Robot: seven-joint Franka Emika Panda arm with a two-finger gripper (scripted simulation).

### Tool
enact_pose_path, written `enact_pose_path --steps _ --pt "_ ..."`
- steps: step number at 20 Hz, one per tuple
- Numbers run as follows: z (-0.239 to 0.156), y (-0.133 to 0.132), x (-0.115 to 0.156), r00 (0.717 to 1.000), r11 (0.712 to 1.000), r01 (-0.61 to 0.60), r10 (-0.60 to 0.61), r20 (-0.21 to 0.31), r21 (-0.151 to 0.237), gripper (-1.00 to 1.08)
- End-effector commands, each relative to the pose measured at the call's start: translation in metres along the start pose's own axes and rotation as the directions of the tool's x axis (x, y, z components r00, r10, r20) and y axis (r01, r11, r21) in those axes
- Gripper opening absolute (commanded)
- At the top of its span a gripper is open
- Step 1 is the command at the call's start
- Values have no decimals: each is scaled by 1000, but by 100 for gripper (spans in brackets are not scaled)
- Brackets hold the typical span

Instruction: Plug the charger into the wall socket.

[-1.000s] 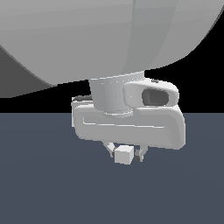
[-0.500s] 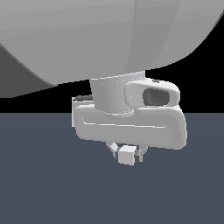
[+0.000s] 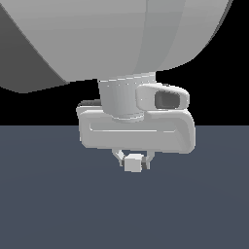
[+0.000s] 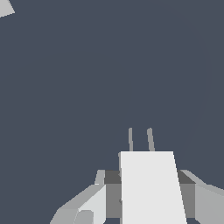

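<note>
- The jaws are shut on the charger [image 3: 133,163]; in the exterior view a finger shows on either side of the small white block, below the gripper [image 3: 133,160].
- The charger hangs under the hand, clear of the dark bench [image 3: 58,209], roughly mid-frame in the exterior view.
- In the wrist view the charger [image 4: 151,188] fills the lower middle, with two thin grey prongs [image 4: 140,140] sticking out of its far face, side by side and parallel.
- The prongs point away from the wrist camera, out over the bench; the charger's long axis seems to run the same way, along the prongs, though the block looks near cube-like in the exterior view.
- A pale scrap at the very corner of the wrist view [image 4: 5,8] may be the socket; too little shows to be sure, and no holes can be made out. It lies well apart from the charger and off the line of the prongs.
- Step in hand, as I judge it: carrying the held charger toward the socket, with the grasp done and the insertion not yet begun.
- The next move calls for swinging the hand until the prongs face the socket squarely, lining both prongs up with the two holes, then pushing straight along the prong axis.
- A tilted approach would likely jam the prongs against the plate.
</note>
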State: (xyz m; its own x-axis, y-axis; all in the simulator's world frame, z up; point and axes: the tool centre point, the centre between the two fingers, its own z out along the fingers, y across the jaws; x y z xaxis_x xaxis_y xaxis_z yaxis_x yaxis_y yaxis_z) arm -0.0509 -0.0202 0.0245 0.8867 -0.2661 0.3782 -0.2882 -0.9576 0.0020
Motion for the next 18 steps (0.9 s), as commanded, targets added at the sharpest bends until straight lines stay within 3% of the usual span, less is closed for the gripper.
enact_pose_path --steps 1,9,18 --pt "-4 -7 8 999 999 42 -42 -3 16 -100" --pt "-20 -36 36 979 976 205 -204 -15 80 -100" --pt "-40 -74 59 925 913 378 -377 -37 152 -100"
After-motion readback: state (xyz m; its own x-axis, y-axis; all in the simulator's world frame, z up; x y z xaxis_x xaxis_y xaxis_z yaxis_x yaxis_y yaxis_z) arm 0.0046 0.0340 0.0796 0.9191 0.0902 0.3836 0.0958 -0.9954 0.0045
